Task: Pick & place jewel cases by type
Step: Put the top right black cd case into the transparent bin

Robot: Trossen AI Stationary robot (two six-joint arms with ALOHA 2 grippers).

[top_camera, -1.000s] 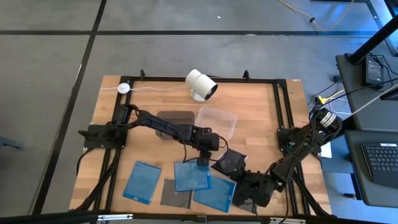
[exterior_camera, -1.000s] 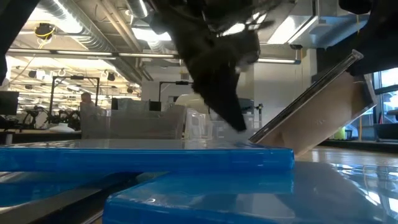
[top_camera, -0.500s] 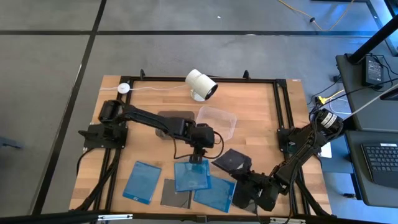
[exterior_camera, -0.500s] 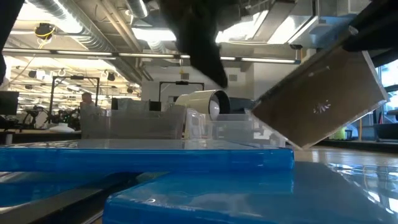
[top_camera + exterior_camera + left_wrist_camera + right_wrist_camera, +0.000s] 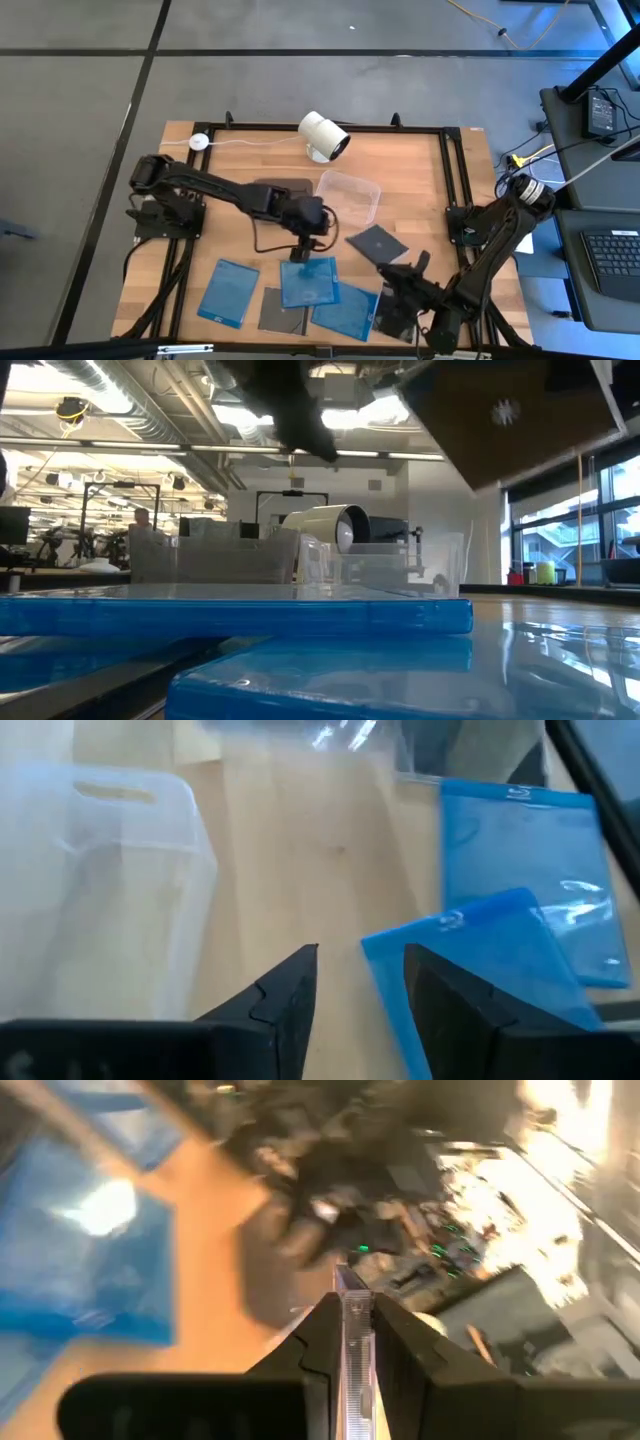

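On the wooden table (image 5: pixel 420 180), going from left to right, one translucent blue square plastic jewel case (image 5: pixel 228 292) lies flat near the front edge, beside a dark grey case (image 5: pixel 282 310) and two more overlapping blue cases (image 5: pixel 309 281). Above these hovers the left gripper (image 5: pixel 302 243), its two dark fingers (image 5: pixel 280 1000) spread apart and holding nothing. Behind it sit two clear plastic tubs (image 5: pixel 351 195) (one smoky, one colourless). Further right, a dark grey thin jewel case (image 5: pixel 378 243) is lifted off the table, pinched by one edge in the closed right gripper (image 5: pixel 355 1342). These cases look light, rigid and slick, with brittle plastic likely to crack under pressure. An edge pinch with modest force probably suits them best, since flat faces offer nothing to grasp.
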